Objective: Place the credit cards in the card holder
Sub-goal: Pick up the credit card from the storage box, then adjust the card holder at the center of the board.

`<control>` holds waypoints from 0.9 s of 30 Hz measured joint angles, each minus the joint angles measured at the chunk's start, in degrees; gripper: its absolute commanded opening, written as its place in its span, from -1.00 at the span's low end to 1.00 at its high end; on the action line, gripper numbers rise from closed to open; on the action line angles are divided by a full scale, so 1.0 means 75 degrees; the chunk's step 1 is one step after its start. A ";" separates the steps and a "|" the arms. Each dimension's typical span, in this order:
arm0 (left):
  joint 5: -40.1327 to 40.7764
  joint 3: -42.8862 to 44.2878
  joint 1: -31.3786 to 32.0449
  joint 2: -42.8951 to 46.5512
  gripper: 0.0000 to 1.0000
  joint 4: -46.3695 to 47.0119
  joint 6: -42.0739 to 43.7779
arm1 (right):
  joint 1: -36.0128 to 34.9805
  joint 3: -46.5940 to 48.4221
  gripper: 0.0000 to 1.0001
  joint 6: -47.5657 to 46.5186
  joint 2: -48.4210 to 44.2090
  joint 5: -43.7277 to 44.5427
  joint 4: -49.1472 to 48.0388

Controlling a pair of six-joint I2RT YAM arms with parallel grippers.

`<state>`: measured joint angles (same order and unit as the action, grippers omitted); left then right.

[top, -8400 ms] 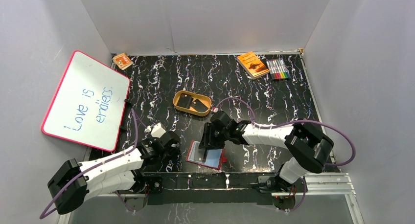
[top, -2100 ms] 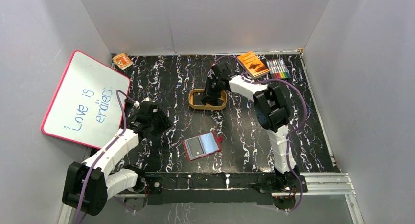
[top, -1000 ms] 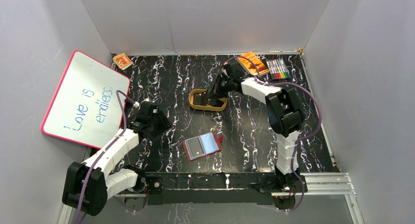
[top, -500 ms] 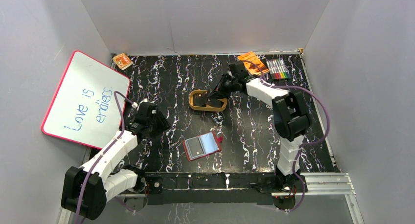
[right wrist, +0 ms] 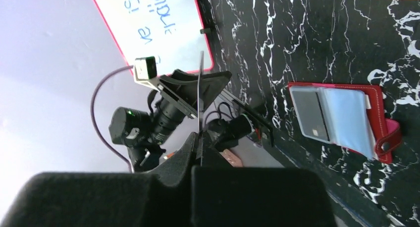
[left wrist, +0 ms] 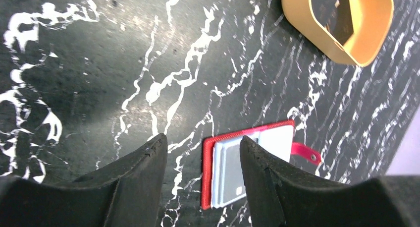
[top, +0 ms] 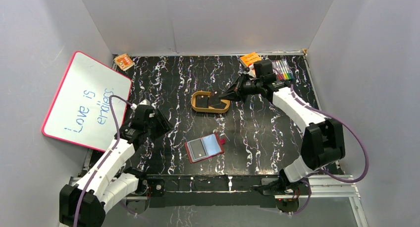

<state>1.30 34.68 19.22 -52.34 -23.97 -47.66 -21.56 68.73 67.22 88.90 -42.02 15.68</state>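
The red card holder lies open near the table's front, with one black credit card in its left clear pocket. It also shows in the left wrist view as the card holder and in the right wrist view as the card holder. My right gripper is shut on another black credit card, held high over the tan dish. That held credit card appears edge-on beyond the right gripper. My left gripper hovers open and empty left of the holder, also seen as the left gripper.
A pink-framed whiteboard leans at the left. An orange booklet and a marker pack lie at the back right, a small orange box at the back left. Grey walls close in three sides.
My right arm has swung out to the right and drawn its gripper back from the dish, with the card lifted at the dish's right end. The left arm has shifted slightly.
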 measured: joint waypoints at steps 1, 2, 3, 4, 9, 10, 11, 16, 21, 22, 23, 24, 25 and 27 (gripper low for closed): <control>-0.0154 0.0000 0.0000 0.0029 0.06 -0.0009 0.0032 | -0.0017 0.0006 -1.00 -0.0224 -0.0058 -0.0023 0.0134; -0.0358 0.0000 0.0000 0.0061 0.06 -0.0009 0.0082 | -0.0035 0.0023 -1.00 -0.0589 -0.0143 0.0009 0.0323; -0.0586 0.0000 0.0009 0.0099 0.08 -0.0006 0.0128 | -0.0052 0.0041 -1.00 -0.1026 -0.0248 0.0085 0.0574; -0.0813 0.0000 0.0047 0.0160 0.11 -0.0003 0.0175 | -0.0082 0.0044 -1.00 -0.1711 -0.0463 0.0251 0.1014; -0.1361 -0.0140 0.0982 0.0670 0.52 0.0189 0.0280 | -0.0192 -0.0863 -1.00 -0.3687 -0.1961 0.0845 0.1676; -0.1358 -0.0175 0.1306 0.0717 0.55 0.0224 0.0265 | -0.0221 -0.1306 -1.00 -0.4022 -0.2474 0.0915 0.1740; -0.1361 -0.0192 0.1629 0.0711 0.56 0.0227 0.0254 | -0.0248 -0.1743 -1.00 -0.4266 -0.2949 0.0965 0.1804; -0.1215 -0.0216 0.2736 -0.0125 0.56 0.0388 0.0082 | -0.0388 -0.3474 -1.00 -0.4803 -0.4153 0.1081 0.1947; -0.0892 -0.0280 0.3002 -0.1314 0.53 0.0498 -0.0058 | -0.0399 -0.4249 -1.00 -0.4794 -0.4465 0.1431 0.1947; -0.0851 -0.0280 0.3008 -0.1463 0.53 0.0513 -0.0050 | -0.0399 -0.4296 -1.00 -0.4794 -0.4558 0.1501 0.1950; -0.0810 -0.0274 0.3008 -0.1629 0.52 0.0542 -0.0035 | -0.0399 -0.4325 -1.00 -0.4791 -0.4648 0.1556 0.1944; -0.0766 -0.0259 0.3010 -0.1830 0.51 0.0568 -0.0006 | -0.0399 -0.4342 -1.00 -0.4785 -0.4747 0.1600 0.1923; -0.0720 -0.0239 0.3010 -0.2046 0.51 0.0568 0.0026 | -0.0399 -0.4351 -1.00 -0.4774 -0.4832 0.1632 0.1920; -0.0653 -0.0099 0.3010 -0.2471 0.51 0.0539 0.0076 | -0.0402 -0.4374 -1.00 -0.4753 -0.4969 0.1673 0.1909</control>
<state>-3.60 33.93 41.80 -70.87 -19.92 -47.09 -24.58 35.92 31.57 51.64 -29.47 30.00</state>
